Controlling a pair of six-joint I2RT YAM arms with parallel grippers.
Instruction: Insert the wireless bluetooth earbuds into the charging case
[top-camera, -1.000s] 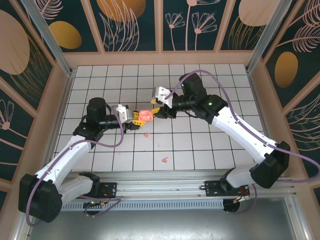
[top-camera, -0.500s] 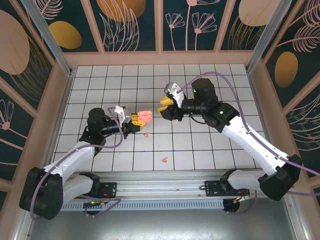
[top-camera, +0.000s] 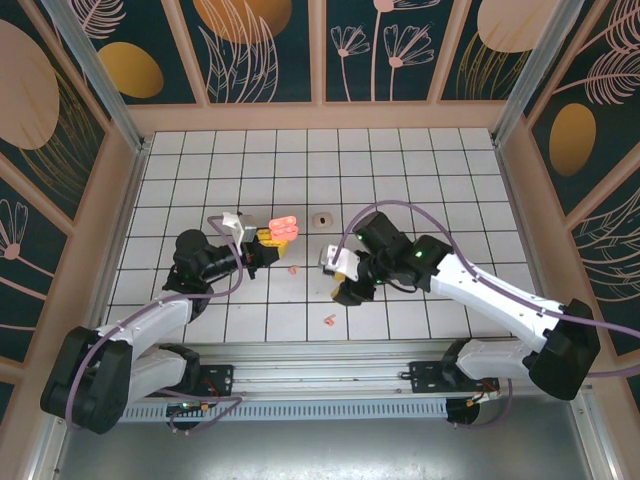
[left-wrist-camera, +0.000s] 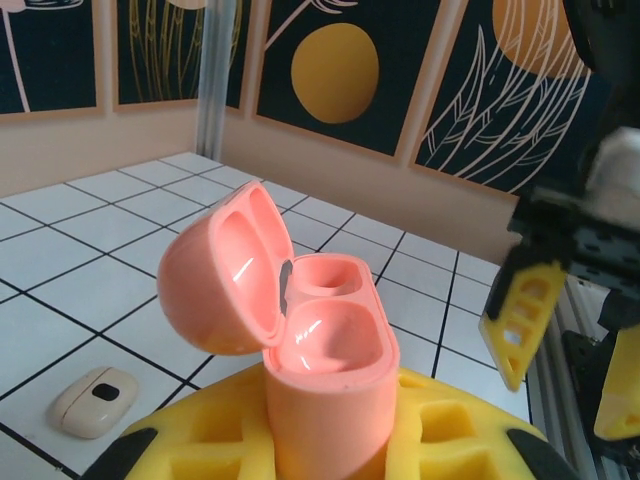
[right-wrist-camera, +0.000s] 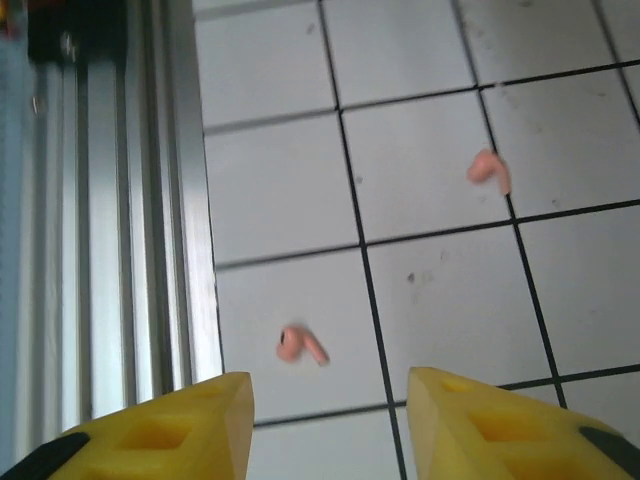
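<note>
Moved since the earlier frame: right tool (top-camera: 345, 292), swung from the middle of the worktop (top-camera: 420, 170) down toward the near rail (top-camera: 320, 362); small cream object (top-camera: 322, 217) now uncovered where that arm stood; left tool (top-camera: 267, 238) and its load shifted slightly away from the bases. Item 1, pink charging case (top-camera: 283, 226): clamped upright between the yellow pads of the left tool (left-wrist-camera: 325, 430), raised off the tiles; lid hinged open and leaning to the left in the wrist view; both wells of the case (left-wrist-camera: 322, 350) visible with nothing in them. Item 2, first pink earbud (top-camera: 292, 268): loose on a white tile near the left tool, between the two arms; seen from the right wrist (right-wrist-camera: 490, 170) at a black grid line. Item 3, second pink earbud (top-camera: 327, 321): loose on the tile row nearest the rail, apart from the first; seen from the right wrist (right-wrist-camera: 300, 346) just beyond the fingertips, close to the rail (right-wrist-camera: 150, 200). Item 4, right tool (right-wrist-camera: 330, 388): yellow fingers spread apart, nothing between them, hanging above the tiles. Item 5, cream object (left-wrist-camera: 93, 400): flat on a tile beyond the case, dark mark on its top.
</note>
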